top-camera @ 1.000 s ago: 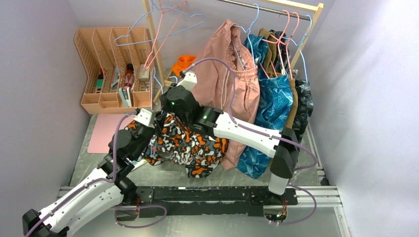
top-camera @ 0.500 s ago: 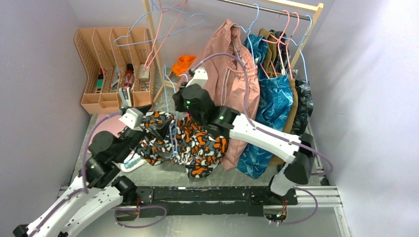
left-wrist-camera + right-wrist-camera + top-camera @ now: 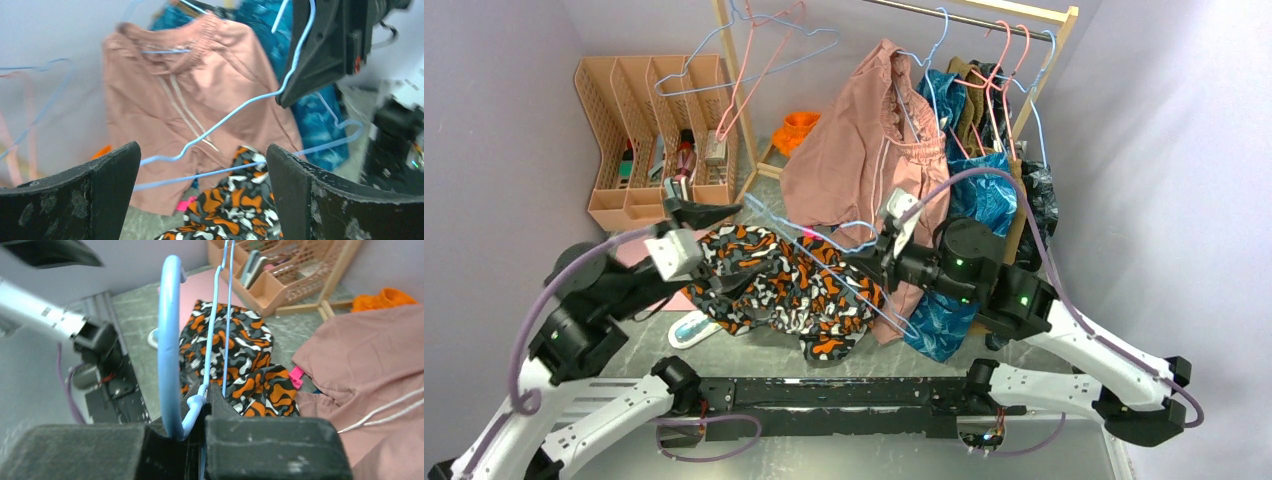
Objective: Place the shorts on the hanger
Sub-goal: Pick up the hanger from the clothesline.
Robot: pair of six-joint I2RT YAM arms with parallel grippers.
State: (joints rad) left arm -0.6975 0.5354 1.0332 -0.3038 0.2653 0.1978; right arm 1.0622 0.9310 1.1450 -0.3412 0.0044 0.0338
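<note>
Several slots of the peach lattice organiser (image 3: 602, 110) in the far left corner hold small upright items, too small to name. Crumpled, blotch-printed shorts (image 3: 804, 290) lie mid-counter, soft and loose. My right gripper (image 3: 200, 410) pinches the thin blue wire hanger (image 3: 166, 340) at its curved hook, over the shorts. My left gripper (image 3: 202, 147) gapes wide, holding nothing, near the shorts' left side.

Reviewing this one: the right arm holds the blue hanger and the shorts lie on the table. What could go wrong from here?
1. The right tool pinches only thin wire of the hanger, which may twist or slip once fabric loads it.
2. The hanger appears close to the pink garment and its drawstrings, so it could snag.
3. The shorts lie crumpled, so the open left tool may grab the wrong fold.
</note>
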